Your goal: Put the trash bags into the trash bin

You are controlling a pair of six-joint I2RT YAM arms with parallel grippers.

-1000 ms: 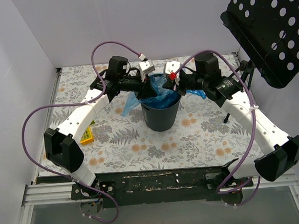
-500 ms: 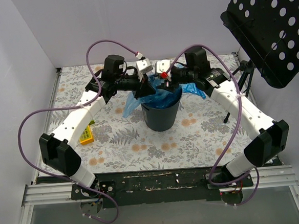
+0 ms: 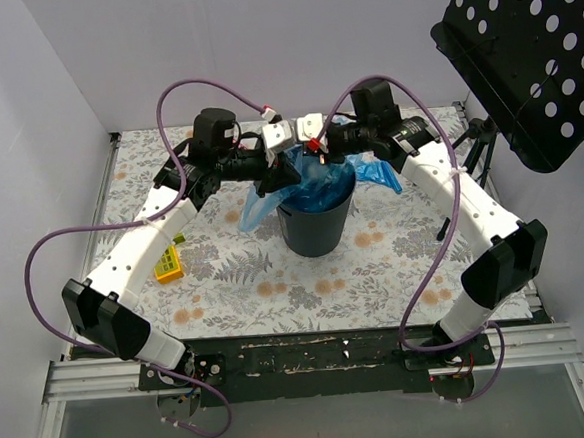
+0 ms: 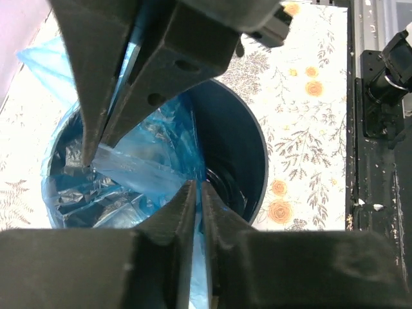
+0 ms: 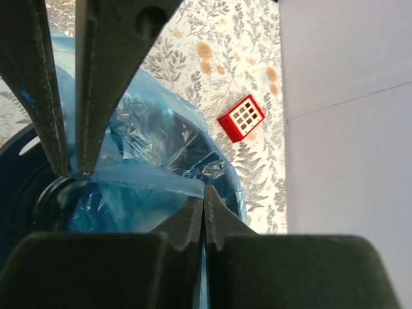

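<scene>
blue film pinched by both hands over the bin

the trash bin is seen standing upright on the flower-patterned table, about midway between the two arms. the trash bags are found mostly inside it: crinkled blue film fills the mouth, one flap is draped over the rim on the left side, and another is spread on the table at the far right of the bin. both arms are bent in over the bin's far rim, with their hands close together above the opening. the left hand is clenched, its fingers drawn nearly together with a strip of the blue film caught between them. the right hand is likewise clenched on the film, an edge of it being pinched at the fingertips. a taut band of film is stretched between the two hands, just above the bin's mouth. a small yellow block is lying on the table to the left, well apart from the bin. a red-and-white tile is seen on the table beyond the bin. a black perforated music stand is set at the far right
</scene>
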